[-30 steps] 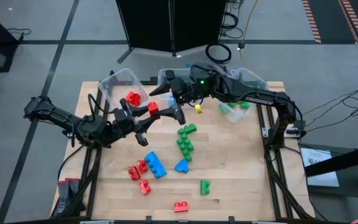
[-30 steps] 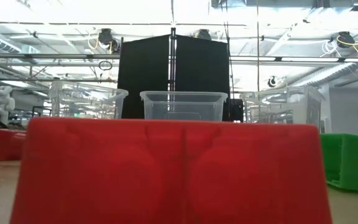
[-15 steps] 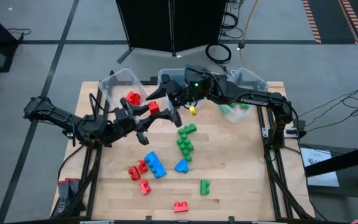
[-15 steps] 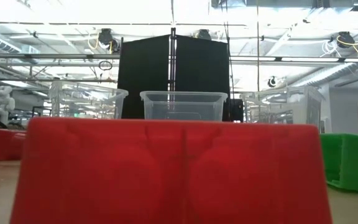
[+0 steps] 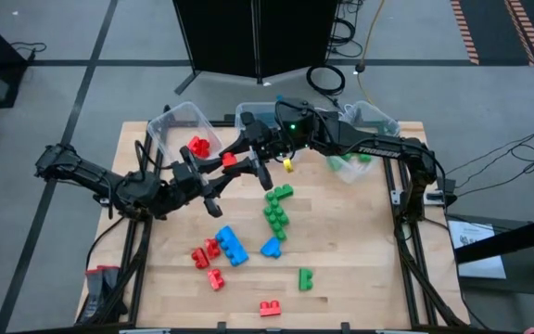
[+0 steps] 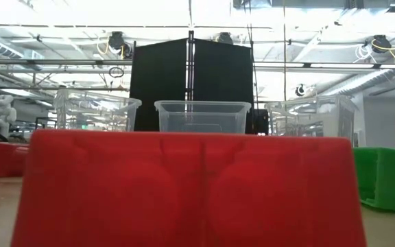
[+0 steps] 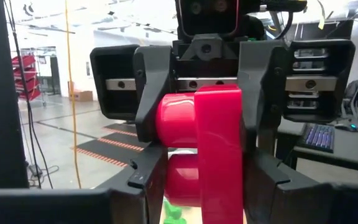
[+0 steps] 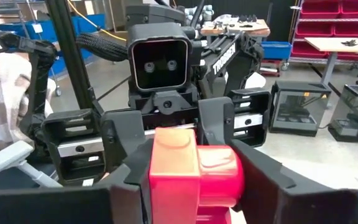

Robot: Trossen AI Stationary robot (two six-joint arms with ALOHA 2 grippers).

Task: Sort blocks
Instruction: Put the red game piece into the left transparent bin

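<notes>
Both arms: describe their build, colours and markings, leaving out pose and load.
Both arms are dark, jointed, black-cabled. The right arm bears white lettering and a green light. Each pincer, left pincer and right pincer, has blocky black fingers on a silver rail below a boxy two-lens camera.

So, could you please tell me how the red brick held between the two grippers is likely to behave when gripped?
The red brick looks like rigid moulded plastic, so it should hold its shape between the fingers. Its glossy surface may slip a little. Being small beside the bins, it is probably light.
</notes>
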